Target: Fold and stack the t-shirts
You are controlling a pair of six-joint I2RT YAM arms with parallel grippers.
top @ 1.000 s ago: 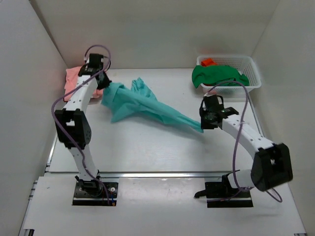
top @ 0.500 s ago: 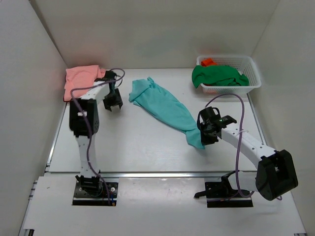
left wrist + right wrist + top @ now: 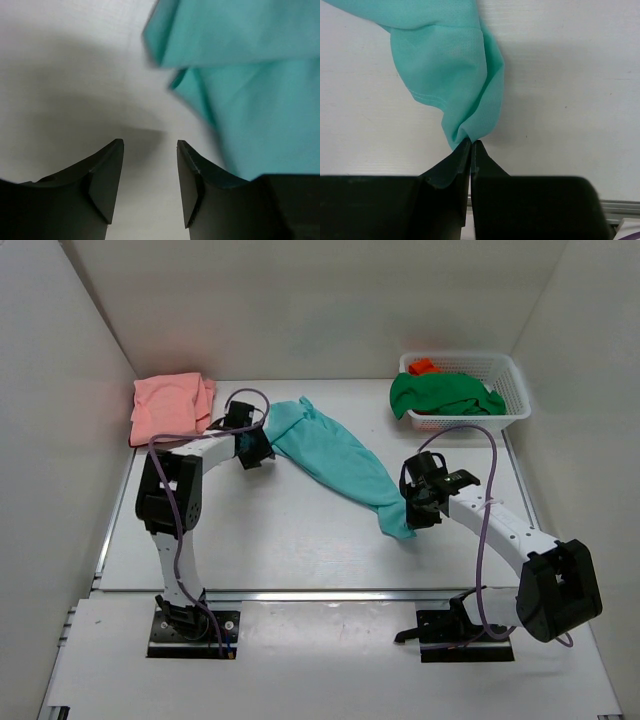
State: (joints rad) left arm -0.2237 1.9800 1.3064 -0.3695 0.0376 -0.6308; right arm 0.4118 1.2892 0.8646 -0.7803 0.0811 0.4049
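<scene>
Since letting go a second ago, the left gripper (image 3: 254,449) has swung back beside the far end of the teal t-shirt (image 3: 335,455), jaws parted and empty, while the right gripper (image 3: 417,506) stays pinched shut on its near end. That shirt lies stretched across the white table (image 3: 280,540), with a pink t-shirt (image 3: 170,405) to its left, a green t-shirt (image 3: 440,392) in a basket (image 3: 516,366) to its right, and white walls (image 3: 320,310) around.
</scene>
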